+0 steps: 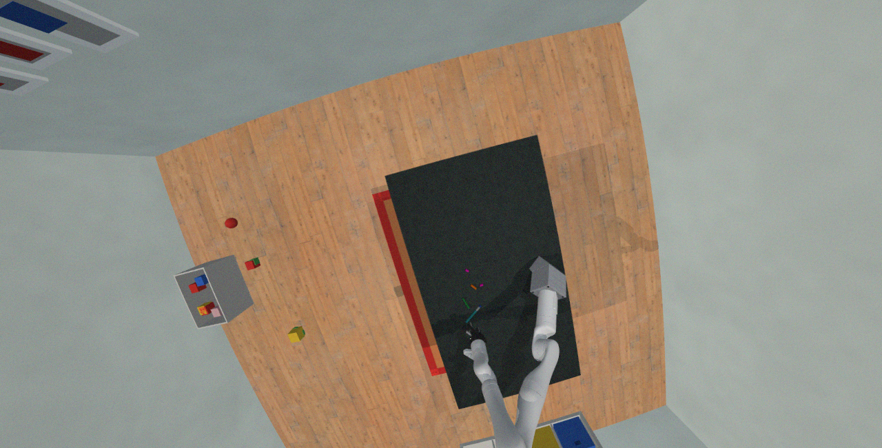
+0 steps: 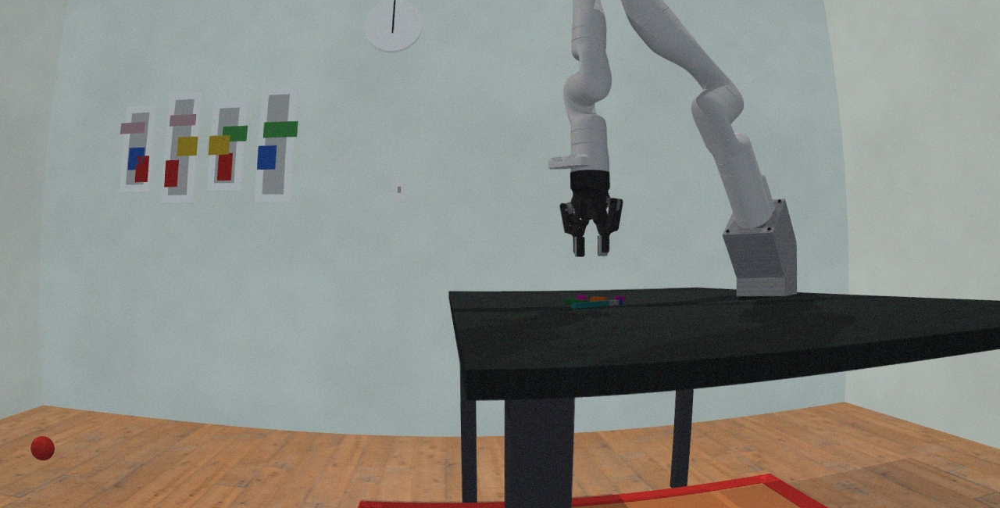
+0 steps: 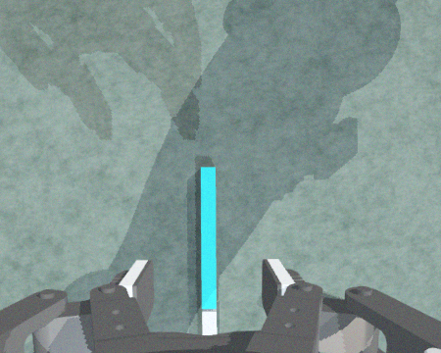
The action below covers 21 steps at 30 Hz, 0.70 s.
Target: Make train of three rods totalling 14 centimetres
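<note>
My gripper point(image 1: 470, 328) point(image 2: 591, 246) point(image 3: 208, 280) is open and empty, high above the table. A turquoise rod point(image 1: 472, 315) point(image 2: 591, 305) point(image 3: 208, 216) lies flat. A grey rod point(image 1: 477, 308) point(image 2: 613, 302) point(image 3: 209, 323) lies in line at its end with hardly any gap, partly hidden by the gripper in the wrist view. A small blue rod point(image 2: 620, 302) shows at the grey rod's far end; its gap is too small to tell. A green rod point(image 1: 466, 302) point(image 2: 570, 301) lies apart, slanted to that line.
An orange rod point(image 1: 473, 287) point(image 2: 598, 298) and two magenta rods point(image 1: 466, 270) point(image 1: 481, 284) lie beyond the green rod on the black table point(image 1: 481, 198) point(image 2: 699, 337). The arm's base point(image 1: 547, 278) point(image 2: 758, 253) stands at the table's side.
</note>
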Tool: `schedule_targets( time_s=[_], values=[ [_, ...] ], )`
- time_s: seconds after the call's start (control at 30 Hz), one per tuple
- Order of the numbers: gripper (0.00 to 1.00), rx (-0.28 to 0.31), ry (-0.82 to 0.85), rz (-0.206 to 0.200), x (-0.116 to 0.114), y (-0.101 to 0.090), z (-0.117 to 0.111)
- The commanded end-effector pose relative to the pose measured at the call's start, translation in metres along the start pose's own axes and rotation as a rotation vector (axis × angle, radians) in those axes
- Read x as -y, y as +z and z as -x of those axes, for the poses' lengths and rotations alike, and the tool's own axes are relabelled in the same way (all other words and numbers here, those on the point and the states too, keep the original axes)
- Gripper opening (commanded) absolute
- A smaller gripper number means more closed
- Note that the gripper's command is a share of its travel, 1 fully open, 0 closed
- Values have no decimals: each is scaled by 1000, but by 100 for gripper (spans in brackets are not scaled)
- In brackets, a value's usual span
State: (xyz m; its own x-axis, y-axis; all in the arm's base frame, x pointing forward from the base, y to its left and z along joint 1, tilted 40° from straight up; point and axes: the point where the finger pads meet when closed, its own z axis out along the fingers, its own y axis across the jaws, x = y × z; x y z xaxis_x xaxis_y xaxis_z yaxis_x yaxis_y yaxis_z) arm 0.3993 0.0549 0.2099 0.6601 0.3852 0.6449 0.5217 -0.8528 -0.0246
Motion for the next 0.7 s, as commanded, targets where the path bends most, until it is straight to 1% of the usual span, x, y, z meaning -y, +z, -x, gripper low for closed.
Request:
schedule_targets(
  time_s=[0.0,0.37,0.67],
  values=[
    [100,0,0,1,0,0,0],
    [100,0,0,1,0,-1,0],
    [100,0,0,1,0,-8,0]
  ],
)
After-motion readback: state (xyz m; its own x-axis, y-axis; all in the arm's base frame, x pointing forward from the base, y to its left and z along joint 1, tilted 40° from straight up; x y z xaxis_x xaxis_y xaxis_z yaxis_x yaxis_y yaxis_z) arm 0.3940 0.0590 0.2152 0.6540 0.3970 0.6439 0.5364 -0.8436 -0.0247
